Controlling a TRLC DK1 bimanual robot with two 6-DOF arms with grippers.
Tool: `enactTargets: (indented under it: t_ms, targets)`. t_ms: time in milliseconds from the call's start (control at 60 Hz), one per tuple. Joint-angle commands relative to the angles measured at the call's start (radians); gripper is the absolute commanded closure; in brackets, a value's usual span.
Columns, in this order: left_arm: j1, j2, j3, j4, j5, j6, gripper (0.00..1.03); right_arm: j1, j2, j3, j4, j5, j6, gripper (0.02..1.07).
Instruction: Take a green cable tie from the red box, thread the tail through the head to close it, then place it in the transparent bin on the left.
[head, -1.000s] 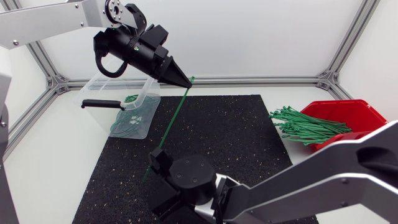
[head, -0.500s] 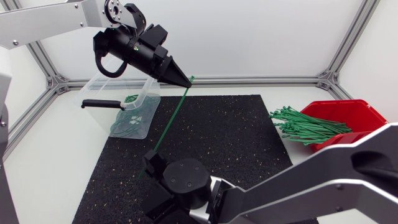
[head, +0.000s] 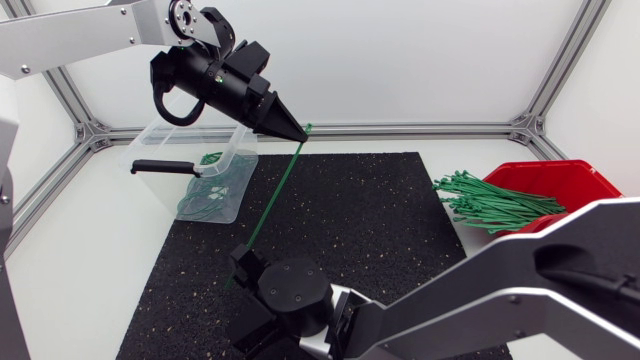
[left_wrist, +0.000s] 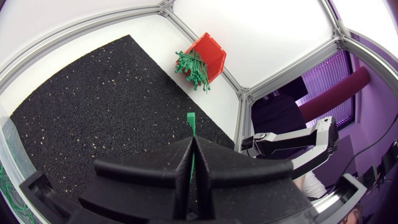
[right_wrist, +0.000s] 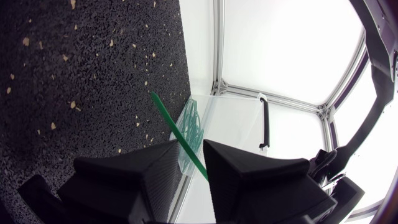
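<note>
So, overhead the green cable tie (head: 275, 195) runs slantwise above the black mat (head: 380, 220). Its upper end is in my left gripper (head: 300, 132) and its lower end is down by my right gripper (head: 243, 268). You only get that whole line from the head view.

The left wrist view shows the grip better: my left fingers are clenched flat together on the tie, with just its head (left_wrist: 191, 117) poking out past the tips. It also catches the red box (left_wrist: 208, 53), well apart across the mat, with loose ties spilling over its edge.

The right wrist view shows the other end. My right fingers stand apart, and the tail (right_wrist: 169, 119) runs through the gap and out ahead of them, so they're not clamping it. The transparent bin (right_wrist: 230, 124) sits beyond, with green ties inside it.
</note>
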Motion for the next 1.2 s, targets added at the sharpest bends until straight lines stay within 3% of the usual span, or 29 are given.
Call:
enactTargets:
  t_ms: [0,750,1067,1183]
  targets:
    - [-0.005,-0.004,-0.016,0.002,0.0,0.02,1.0,0.006,0.014,0.014,0.011,0.011,-0.016,0.75]
    - [-0.009,0.005,-0.006,0.011,-0.008,0.005,1.0,0.023,-0.044,-0.025,0.015,0.009,-0.014,0.74]
    - [-0.017,0.005,-0.007,0.013,-0.019,0.003,1.0,0.034,-0.03,-0.04,0.017,0.035,0.001,0.65]
    - [-0.017,0.005,-0.007,0.013,-0.019,0.002,1.0,0.037,-0.018,-0.034,0.015,0.038,-0.006,0.66]
